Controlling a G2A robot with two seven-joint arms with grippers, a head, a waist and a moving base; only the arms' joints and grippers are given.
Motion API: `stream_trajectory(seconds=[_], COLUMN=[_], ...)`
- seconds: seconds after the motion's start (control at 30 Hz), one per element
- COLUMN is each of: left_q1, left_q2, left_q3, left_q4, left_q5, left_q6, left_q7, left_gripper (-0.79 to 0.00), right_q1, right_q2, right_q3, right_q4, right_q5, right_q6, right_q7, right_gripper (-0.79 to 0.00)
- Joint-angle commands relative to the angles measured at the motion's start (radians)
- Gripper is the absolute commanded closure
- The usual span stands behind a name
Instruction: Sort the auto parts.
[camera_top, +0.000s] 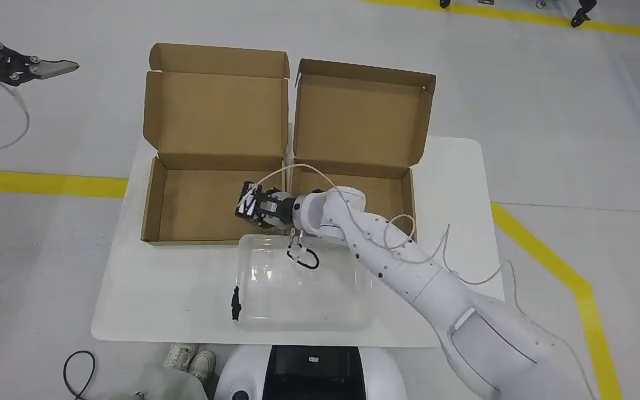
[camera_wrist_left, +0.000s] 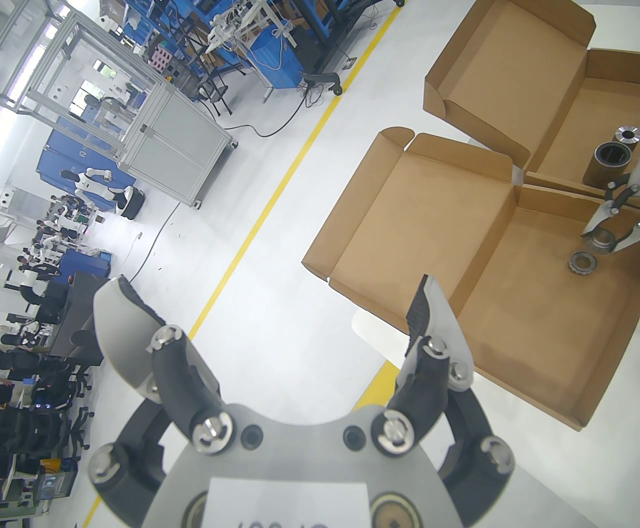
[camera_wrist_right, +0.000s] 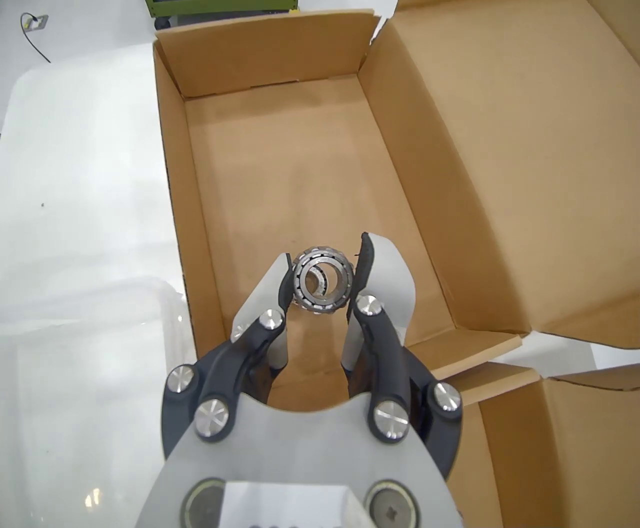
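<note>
Clamping a silver ring-shaped metal roller bearing (camera_wrist_right: 320, 287), the jaws of the right gripper (camera_wrist_right: 322, 270) are closed on it over the floor of an open brown cardboard box (camera_wrist_right: 300, 175); the left gripper (camera_wrist_left: 272, 300) is held wide open and empty, off the white table (camera_top: 460, 180).

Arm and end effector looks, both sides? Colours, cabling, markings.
Glossy white right arm, with a thin white cable looped alongside. Left end effector and right end effector match: white curved fingers, black ribbed pads, black links, silver screws, grey plate, white printed label.
</note>
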Motion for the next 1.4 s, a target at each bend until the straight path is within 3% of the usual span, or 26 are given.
stream_trajectory(seconds=[0.0, 0.2, 0.33, 0.57, 0.67, 0.73, 0.83, 1.1, 1.37], left_q1=[0.0, 0.0, 0.0, 0.0, 0.0, 0.0, 0.0, 0.0, 0.0], left_q2=[0.0, 0.0, 0.0, 0.0, 0.0, 0.0, 0.0, 0.0, 0.0], left_q3=[0.0, 0.0, 0.0, 0.0, 0.0, 0.0, 0.0, 0.0, 0.0], left_q4=[0.0, 0.0, 0.0, 0.0, 0.0, 0.0, 0.0, 0.0, 0.0], left_q5=[0.0, 0.0, 0.0, 0.0, 0.0, 0.0, 0.0, 0.0, 0.0], left_q6=[0.0, 0.0, 0.0, 0.0, 0.0, 0.0, 0.0, 0.0, 0.0], left_q7=[0.0, 0.0, 0.0, 0.0, 0.0, 0.0, 0.0, 0.0, 0.0], left_gripper=[-0.785, -0.785, -0.785, -0.785, -0.785, -0.785, -0.785, -0.785, -0.785], right_q1=[0.018, 0.055, 0.072, 0.094, 0.103, 0.109, 0.114, 0.101, 0.02], right_q2=[-0.015, -0.058, -0.084, -0.123, -0.135, -0.141, -0.148, -0.141, -0.084], right_q3=[-0.007, -0.025, -0.035, -0.046, -0.048, -0.048, -0.047, -0.03, 0.022], right_q4=[0.037, 0.13, 0.188, 0.271, 0.297, 0.31, 0.321, 0.285, 0.127], right_q5=[0.009, 0.023, 0.032, 0.035, 0.032, 0.028, 0.02, -0.019, -0.082], right_q6=[0.003, 0.012, 0.013, 0.007, 0.006, 0.005, 0.007, 0.005, -0.008], right_q7=[0.002, -0.01, -0.015, -0.042, -0.051, -0.057, -0.066, -0.13, -0.197], right_gripper=[0.0, -0.003, -0.062, -0.095, -0.185, -0.289, -0.348, -0.342, -0.354])
